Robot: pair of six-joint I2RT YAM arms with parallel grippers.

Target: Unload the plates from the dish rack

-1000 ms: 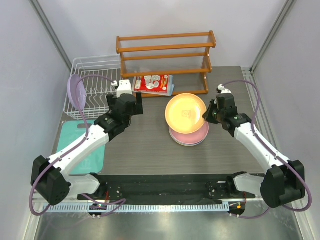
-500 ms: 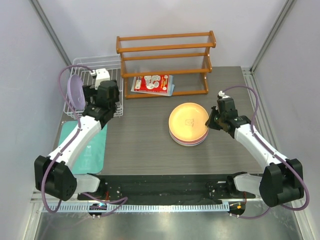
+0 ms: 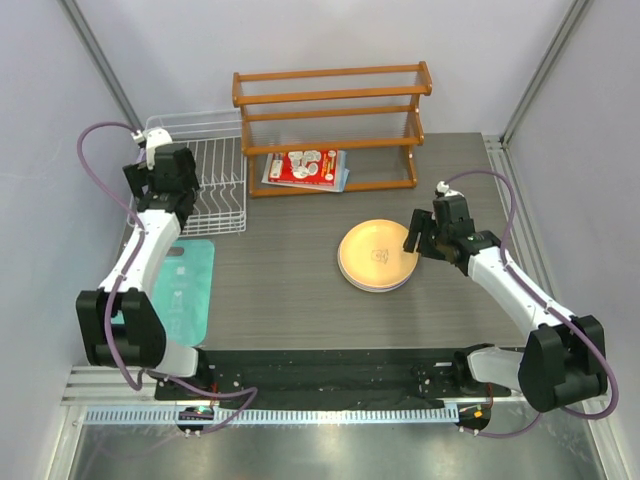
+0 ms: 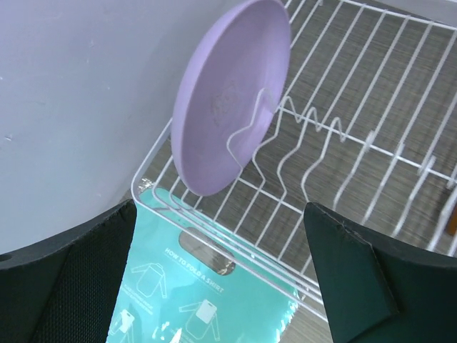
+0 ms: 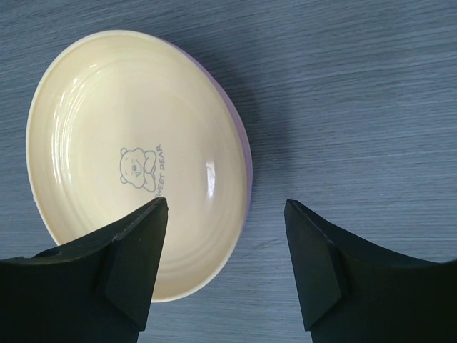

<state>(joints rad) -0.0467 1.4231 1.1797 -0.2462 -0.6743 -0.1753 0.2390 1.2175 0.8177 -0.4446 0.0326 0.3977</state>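
A yellow plate [image 3: 378,254] with a bear print lies flat on top of a stack of plates right of the table's middle. In the right wrist view a lavender rim [image 5: 246,153] shows under the yellow plate [image 5: 136,157]. My right gripper [image 3: 418,238] [image 5: 225,207] is open and holds nothing. It straddles that plate's right edge, one finger over the plate and one over the table. A lavender plate [image 4: 221,93] stands on edge at the left end of the white dish rack [image 3: 215,165] [image 4: 371,143]. My left gripper [image 3: 163,190] [image 4: 221,214] hangs wide open just in front of it.
A brown wooden shelf [image 3: 330,110] stands at the back, with a red packet [image 3: 305,166] in front of it. A teal shirt-folding board [image 3: 180,290] [image 4: 207,286] lies at the rack's near edge. Grey walls close in on the left and right.
My right gripper lowered the yellow plate flat onto the stack and opened, letting it go. My left arm swung left and back to the rack's left end, still open.
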